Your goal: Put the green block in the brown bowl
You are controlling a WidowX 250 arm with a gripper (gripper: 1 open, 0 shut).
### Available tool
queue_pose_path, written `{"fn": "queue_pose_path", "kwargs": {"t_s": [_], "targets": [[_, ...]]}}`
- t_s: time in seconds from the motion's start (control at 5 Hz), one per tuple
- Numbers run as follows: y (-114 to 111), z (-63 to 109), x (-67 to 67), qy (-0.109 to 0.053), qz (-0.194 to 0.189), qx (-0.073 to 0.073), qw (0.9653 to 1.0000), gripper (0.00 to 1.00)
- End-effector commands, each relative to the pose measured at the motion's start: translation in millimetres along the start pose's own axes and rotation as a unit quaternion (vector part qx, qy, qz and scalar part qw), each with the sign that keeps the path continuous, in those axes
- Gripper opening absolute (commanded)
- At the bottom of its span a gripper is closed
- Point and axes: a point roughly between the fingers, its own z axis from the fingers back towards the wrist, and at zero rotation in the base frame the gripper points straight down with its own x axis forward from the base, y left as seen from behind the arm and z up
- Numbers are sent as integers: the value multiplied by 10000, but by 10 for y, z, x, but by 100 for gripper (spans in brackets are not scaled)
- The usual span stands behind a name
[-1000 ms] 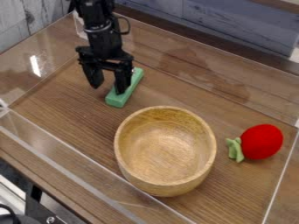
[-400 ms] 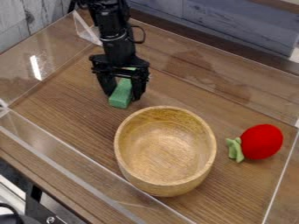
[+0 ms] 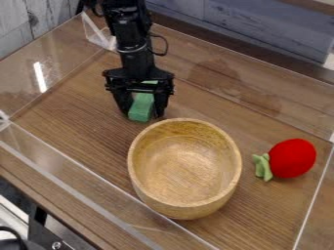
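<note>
The green block [image 3: 139,105] lies flat on the wooden table just behind the brown bowl [image 3: 185,166]. My gripper [image 3: 140,104] points straight down over the block, open, with one black finger on each side of it. The block's far end is hidden by the gripper. The wooden bowl stands empty at the front centre, its rim close to the fingertips.
A red toy fruit with a green leaf [image 3: 288,158] sits to the right of the bowl. Clear plastic walls [image 3: 33,73] border the table at the left and along the front edge.
The gripper has shifted right from beside the block to straddle it and has rolled slightly. The block has been pushed slightly right and turned a little; the bowl has stayed put.
</note>
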Motion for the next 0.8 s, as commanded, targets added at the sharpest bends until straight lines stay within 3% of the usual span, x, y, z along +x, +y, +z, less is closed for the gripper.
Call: {"fn": "queue_pose_path", "kwargs": {"t_s": [0.0, 0.2, 0.4, 0.6], "targets": [[36, 411, 118, -378, -51, -35, 9993, 100], [140, 651, 151, -484, -145, -109, 9987, 100], [160, 552, 58, -504, -157, -99, 9986, 100], [220, 517, 51, -438, -391, -93, 9982, 0]]}}
